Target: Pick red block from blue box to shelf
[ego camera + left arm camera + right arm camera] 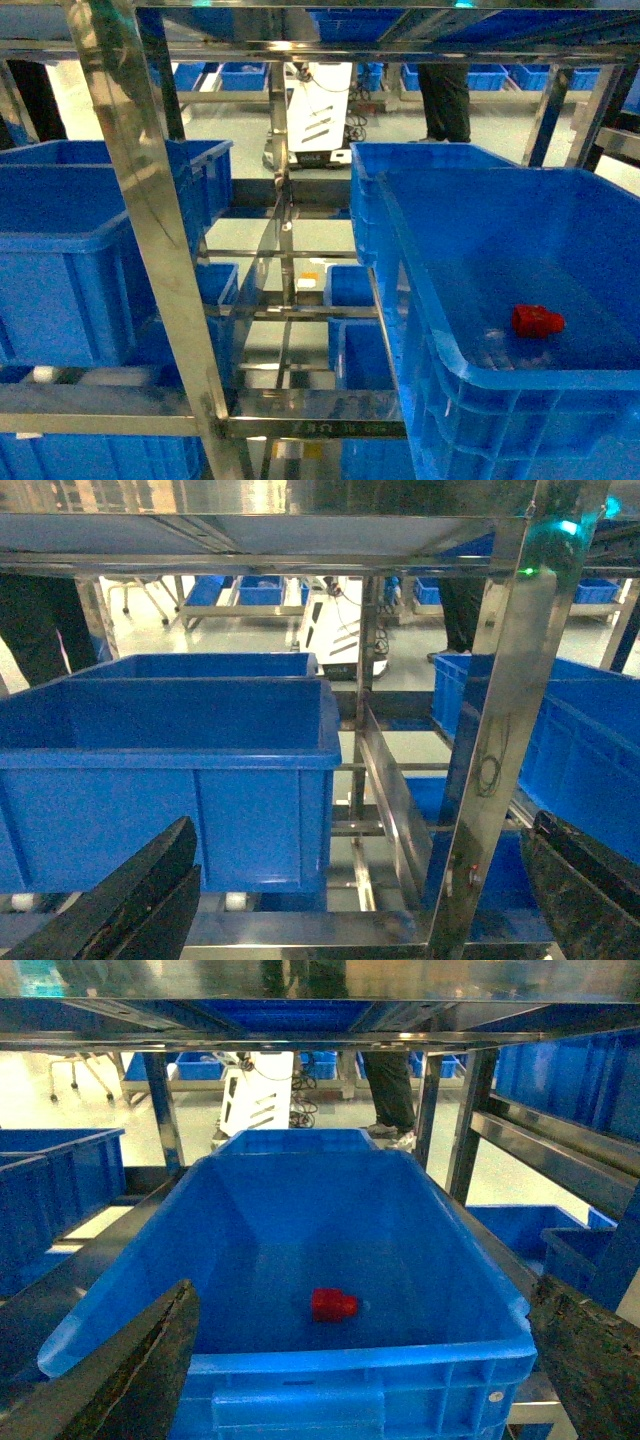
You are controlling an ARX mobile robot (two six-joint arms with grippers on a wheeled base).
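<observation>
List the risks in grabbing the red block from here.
1. The red block lies tipped on its side on the floor of the blue box, so the right gripper may pinch rounded faces and it could slip.
2. The box walls are tall; a descending finger could catch the near rim.
3. The shelf has a rail close overhead and posts beside the box, leaving little room to lift out.
</observation>
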